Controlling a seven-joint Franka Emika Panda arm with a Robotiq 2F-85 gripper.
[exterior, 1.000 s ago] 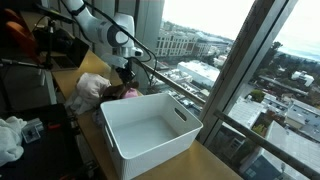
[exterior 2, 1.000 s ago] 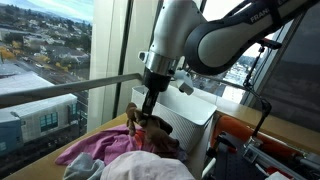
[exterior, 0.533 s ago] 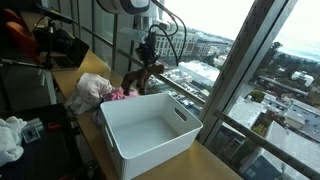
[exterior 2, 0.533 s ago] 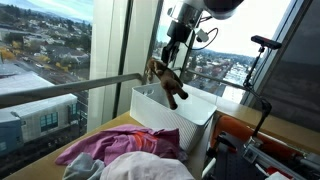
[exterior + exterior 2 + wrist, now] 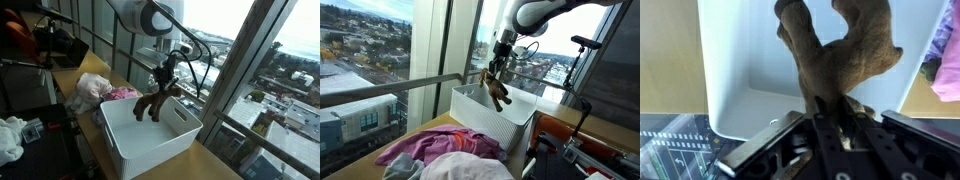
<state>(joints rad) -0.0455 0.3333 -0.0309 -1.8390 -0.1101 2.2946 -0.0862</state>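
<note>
The pincer (image 5: 168, 70) was starting to open on the brown plush toy (image 5: 154, 101), which hung straight below it at frame centre, long axis vertical, over the open interior of the white bin (image 5: 165, 148).

No legible text, labels or numbers

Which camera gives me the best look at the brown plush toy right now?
The wrist view: the brown plush toy fills it, pinched in the pincer over the white bin. Both exterior views show it small, dangling above the bin.
</note>
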